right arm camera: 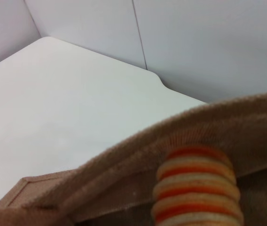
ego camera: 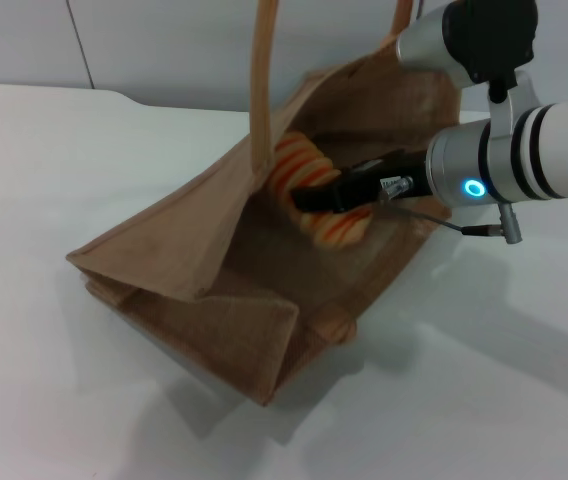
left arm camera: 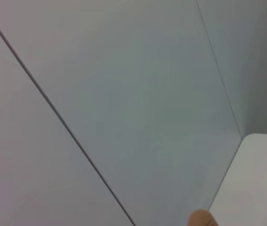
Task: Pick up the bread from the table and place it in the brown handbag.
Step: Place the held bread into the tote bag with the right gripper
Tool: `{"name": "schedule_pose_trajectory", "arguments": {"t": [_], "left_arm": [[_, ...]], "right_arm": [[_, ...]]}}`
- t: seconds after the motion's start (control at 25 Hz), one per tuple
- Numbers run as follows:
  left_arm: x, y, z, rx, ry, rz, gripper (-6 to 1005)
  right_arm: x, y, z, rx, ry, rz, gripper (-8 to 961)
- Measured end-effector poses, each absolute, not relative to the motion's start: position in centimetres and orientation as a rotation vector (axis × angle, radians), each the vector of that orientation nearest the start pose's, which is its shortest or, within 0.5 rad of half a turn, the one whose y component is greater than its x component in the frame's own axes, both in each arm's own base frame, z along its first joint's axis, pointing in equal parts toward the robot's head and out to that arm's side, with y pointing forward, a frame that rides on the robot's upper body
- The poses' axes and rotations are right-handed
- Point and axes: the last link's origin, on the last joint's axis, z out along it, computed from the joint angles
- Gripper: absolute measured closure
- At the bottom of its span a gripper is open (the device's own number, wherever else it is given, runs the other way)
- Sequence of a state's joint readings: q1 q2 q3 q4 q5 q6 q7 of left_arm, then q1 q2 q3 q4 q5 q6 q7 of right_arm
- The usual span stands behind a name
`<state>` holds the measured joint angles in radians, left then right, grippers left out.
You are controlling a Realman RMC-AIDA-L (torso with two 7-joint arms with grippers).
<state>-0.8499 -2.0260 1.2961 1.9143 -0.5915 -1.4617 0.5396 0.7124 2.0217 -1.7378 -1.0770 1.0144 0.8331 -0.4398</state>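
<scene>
The brown handbag point(ego camera: 189, 250) stands slumped on the white table point(ego camera: 54, 150), its mouth open toward the right. One strap handle point(ego camera: 262, 80) rises straight up. My right gripper point(ego camera: 332, 195) reaches in through the mouth from the right, its black fingers opening across the middle of the bread point(ego camera: 299, 160). The striped loaf is inside the bag's opening, above its floor. In the right wrist view the bread point(right arm camera: 197, 188) shows just in front of the bag's rim point(right arm camera: 138, 160). The left gripper is out of view.
The table point(right arm camera: 67, 103) stretches bare to the left of and in front of the bag. Grey wall panels stand behind it. The left wrist view shows the wall, a table corner point(left arm camera: 260, 188) and a small tan tip point(left arm camera: 201, 219) at the picture's edge.
</scene>
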Motion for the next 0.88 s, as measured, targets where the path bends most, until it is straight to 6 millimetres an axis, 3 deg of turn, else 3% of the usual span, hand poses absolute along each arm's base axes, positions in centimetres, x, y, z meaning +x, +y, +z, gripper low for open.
{"name": "schedule_pose_trajectory", "arguments": {"t": [0.32, 0.56, 0.88], "left_arm": [[2.5, 36.8, 10.9, -2.344, -0.076, -0.133, 840], [1.4, 37.0, 11.2, -2.323, -0.111, -0.127, 839], [-2.3, 38.1, 13.3, -2.227, -0.24, -0.114, 837]], "right_arm": [[12.2, 40.2, -6.8, -2.548, 0.943, 0.161, 244], [13.1, 40.4, -6.1, -2.52, 0.976, 0.16, 246], [19.3, 40.9, -1.6, -2.343, 1.054, 0.073, 249]]}}
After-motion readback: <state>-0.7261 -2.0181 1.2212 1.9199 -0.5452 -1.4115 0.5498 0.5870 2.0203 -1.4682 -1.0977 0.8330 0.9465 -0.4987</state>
